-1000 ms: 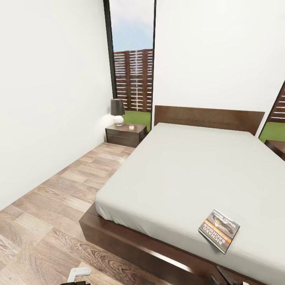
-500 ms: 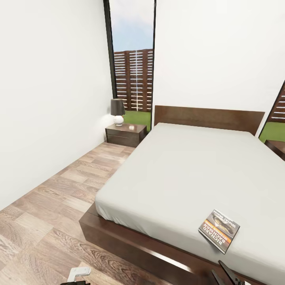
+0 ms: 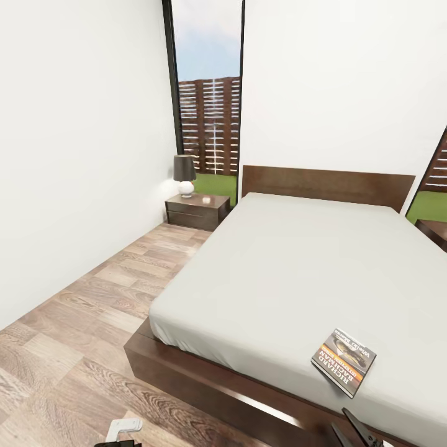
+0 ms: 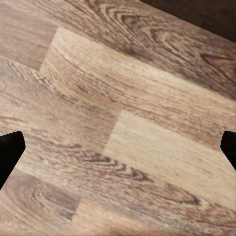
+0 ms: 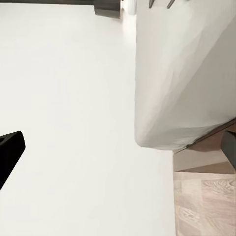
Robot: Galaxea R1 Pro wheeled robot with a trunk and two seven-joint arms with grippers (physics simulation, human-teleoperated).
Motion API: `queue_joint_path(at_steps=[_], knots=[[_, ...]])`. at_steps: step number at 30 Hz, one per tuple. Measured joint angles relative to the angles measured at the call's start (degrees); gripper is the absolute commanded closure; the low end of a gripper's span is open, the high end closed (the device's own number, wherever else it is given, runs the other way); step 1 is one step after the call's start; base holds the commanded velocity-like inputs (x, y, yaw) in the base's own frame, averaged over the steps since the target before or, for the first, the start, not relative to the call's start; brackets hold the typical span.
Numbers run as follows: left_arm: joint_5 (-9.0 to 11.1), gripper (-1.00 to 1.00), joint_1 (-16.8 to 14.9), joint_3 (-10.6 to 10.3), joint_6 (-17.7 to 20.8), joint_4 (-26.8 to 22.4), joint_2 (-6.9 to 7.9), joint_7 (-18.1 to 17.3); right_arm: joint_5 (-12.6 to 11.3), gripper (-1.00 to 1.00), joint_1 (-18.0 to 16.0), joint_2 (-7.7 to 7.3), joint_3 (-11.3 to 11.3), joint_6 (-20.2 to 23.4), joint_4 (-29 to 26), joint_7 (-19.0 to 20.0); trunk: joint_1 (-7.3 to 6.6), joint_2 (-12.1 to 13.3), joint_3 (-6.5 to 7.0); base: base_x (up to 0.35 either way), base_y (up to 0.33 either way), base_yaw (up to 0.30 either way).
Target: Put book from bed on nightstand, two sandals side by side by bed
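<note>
The book (image 3: 343,362), dark with an orange band, lies flat on the bed's pale mattress (image 3: 298,267), near its foot corner on the right. Just below it, the dark fingers of my right gripper (image 3: 339,419) rise in front of the bed frame. In the right wrist view the right gripper (image 5: 118,147) is open, facing the mattress corner (image 5: 187,73) and a white wall. My left gripper (image 4: 118,147) is open over bare wood-plank floor (image 4: 123,98). A nightstand (image 3: 197,210) stands left of the headboard. The blue sandals are out of view.
A dark-shaded lamp (image 3: 184,175) with a white base and a small object sit on the nightstand. A second nightstand's corner (image 3: 434,230) shows at the right edge. A wood-floor aisle (image 3: 93,298) runs between the white wall and the bed. Tall windows flank the headboard.
The right gripper's fingers have risen slightly into the bottom of the head view, below the book. Nothing else has moved.
</note>
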Motion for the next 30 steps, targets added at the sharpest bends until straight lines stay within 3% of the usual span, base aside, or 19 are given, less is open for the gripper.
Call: queue_joint_path(at_steps=[23, 30], knots=[[0.0, -1.0, -0.01, -0.02, -0.03, 0.0, -0.07, 0.01, -0.21, -1.0, 0.0, -0.02, -0.24, -0.05, -0.16, 0.0, 0.0, 0.0, 0.0, 0.0, 0.0, 0.0], [0.0, -1.0, -0.02, -0.04, -0.02, 0.0, -0.08, 0.01, -0.22, -1.0, 0.0, -0.01, -0.31, -0.1, 0.0, 0.0, 0.88, -1.6, -0.72, 0.0, 0.0, 0.0]])
